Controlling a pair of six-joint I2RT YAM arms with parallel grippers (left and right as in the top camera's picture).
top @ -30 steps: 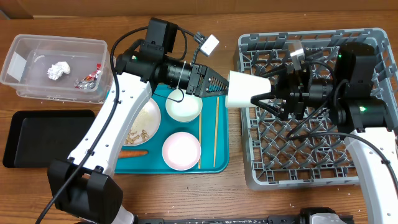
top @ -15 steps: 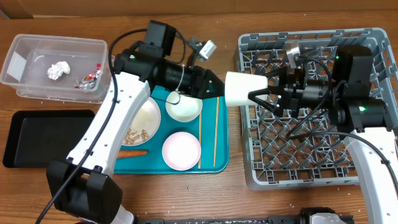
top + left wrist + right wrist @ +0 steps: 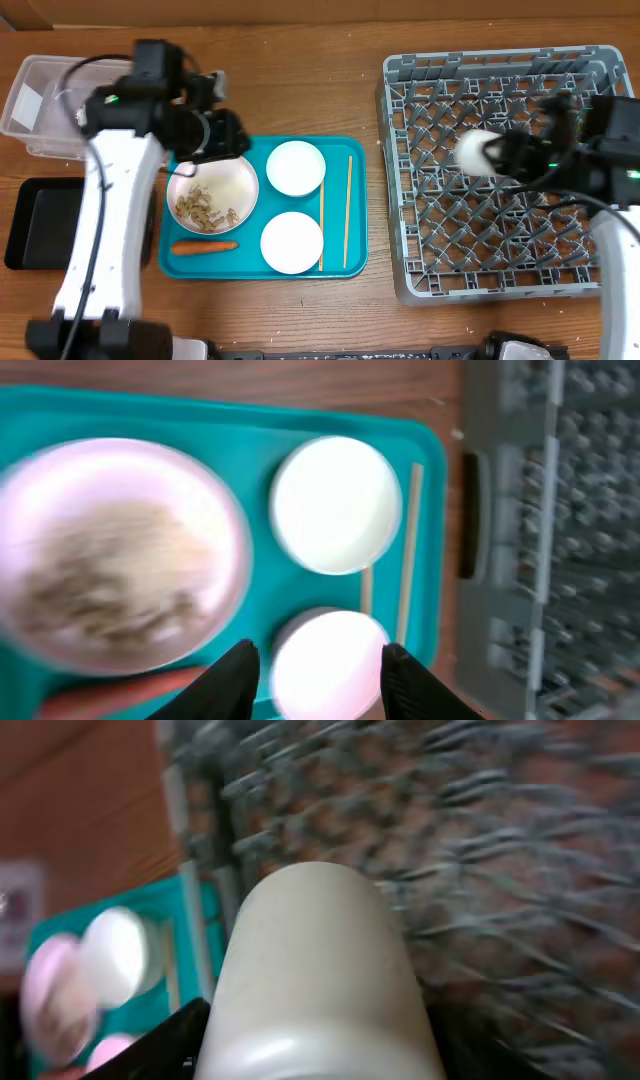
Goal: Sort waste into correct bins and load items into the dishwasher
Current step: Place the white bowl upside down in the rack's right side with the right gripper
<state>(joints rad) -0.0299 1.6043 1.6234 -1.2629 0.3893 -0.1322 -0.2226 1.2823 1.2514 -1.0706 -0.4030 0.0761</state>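
Note:
My right gripper is shut on the white cup and holds it on its side above the grey dish rack. The cup fills the right wrist view, with the rack behind it. My left gripper is open and empty above the top edge of the round white plate, which holds beige scraps. In the left wrist view my left gripper hangs over the pale pink bowl, with the white bowl and two chopsticks beyond.
The teal tray carries the plate, the white bowl, the pink bowl, the chopsticks and an orange carrot. The clear tub is partly behind my left arm. The black tray lies at the left edge.
My left gripper let go of the cup and swung back left over the plate. My right gripper carried the cup to the right, over the rack.

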